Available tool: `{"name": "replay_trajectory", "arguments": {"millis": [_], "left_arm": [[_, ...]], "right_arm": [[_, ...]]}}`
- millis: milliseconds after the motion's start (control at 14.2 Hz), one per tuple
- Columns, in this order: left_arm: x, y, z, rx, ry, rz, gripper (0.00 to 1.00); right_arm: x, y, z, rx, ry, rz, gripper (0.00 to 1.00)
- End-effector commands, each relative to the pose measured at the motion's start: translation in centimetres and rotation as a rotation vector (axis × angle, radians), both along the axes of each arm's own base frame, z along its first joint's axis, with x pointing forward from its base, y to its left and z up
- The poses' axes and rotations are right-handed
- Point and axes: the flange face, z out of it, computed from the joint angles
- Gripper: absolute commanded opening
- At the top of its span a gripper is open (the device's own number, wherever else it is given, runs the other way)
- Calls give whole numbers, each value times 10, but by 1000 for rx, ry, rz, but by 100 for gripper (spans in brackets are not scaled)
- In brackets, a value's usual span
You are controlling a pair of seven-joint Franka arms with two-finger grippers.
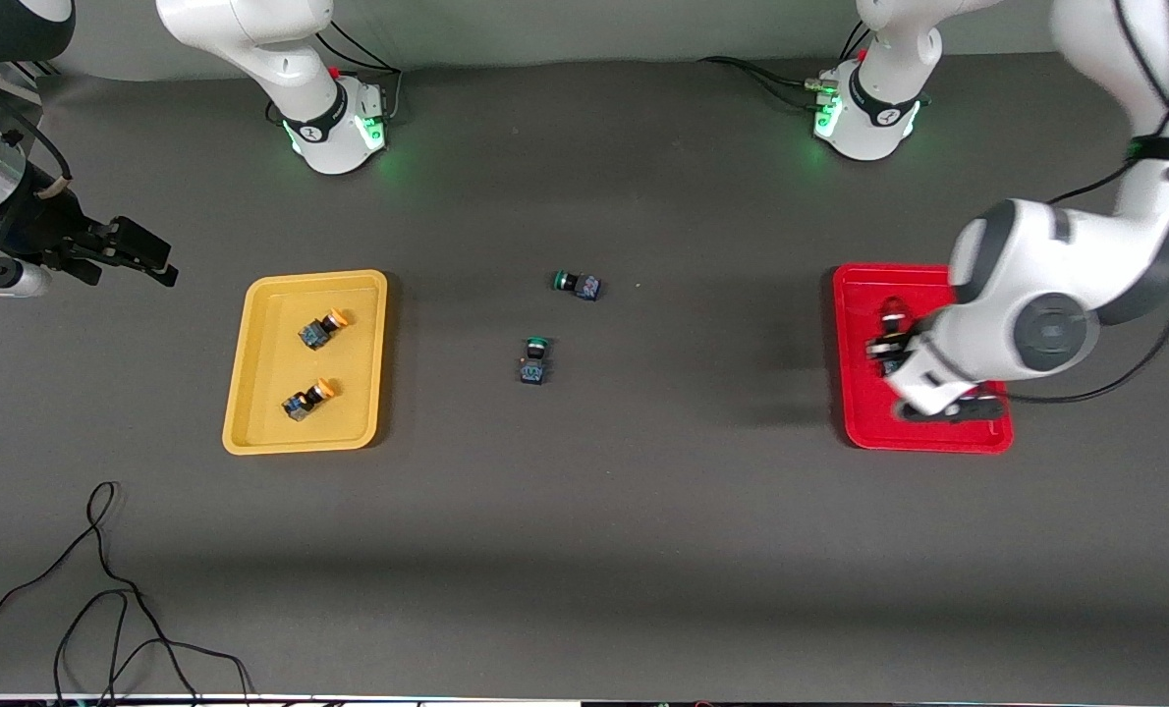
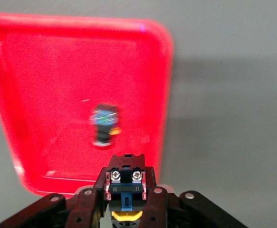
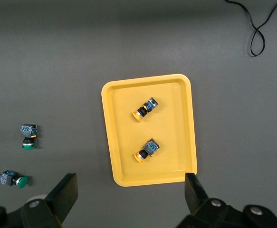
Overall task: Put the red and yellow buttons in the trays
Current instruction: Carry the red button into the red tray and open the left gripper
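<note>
We begin with the yellow tray (image 1: 241, 412) toward the right arm's end of the table; two orange-capped buttons lie in it, apart from each other, each on its side; the nearer button (image 1: 307, 398) rests toward the tray's nearer end, the farther button (image 1: 322, 328) toward its middle; the right wrist view shows both inside the rim, caps (image 3: 138, 115) pointing the same slanted way.

Near the table's middle we see two green-capped switches on the bare cloth, close together yet not touching; one green switch (image 1: 534, 360) lies nearer the camera, the other green switch (image 1: 578, 285) farther.

Toward the left arm's end sits the red tray (image 1: 864, 432); the left gripper (image 2: 125, 202) hangs over it, fingers clamped on a button (image 2: 125, 183) whose dark body with two screws faces up toward the wrist camera; its cap colour we cannot make out; a second button, the loose button (image 2: 105, 122), lies on the tray floor, blurred.

The right gripper (image 3: 131, 190) waits high over the cloth just past the yellow tray's outer edge, fingers spread wide with nothing between them.
</note>
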Motion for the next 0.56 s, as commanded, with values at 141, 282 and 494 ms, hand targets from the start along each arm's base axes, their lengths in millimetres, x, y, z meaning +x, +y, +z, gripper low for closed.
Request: {"name": "replay_trajectory", "arguments": {"millis": [141, 282, 494], "left_arm": [[-22, 89, -76, 10, -95, -119, 0], [-24, 104, -100, 18, -105, -122, 0], [-24, 109, -101, 19, -83, -134, 59]], "right_arm": [[0, -5, -1, 8, 16, 28, 100], [2, -4, -9, 7, 30, 29, 100], [4, -4, -13, 5, 36, 31, 100]]}}
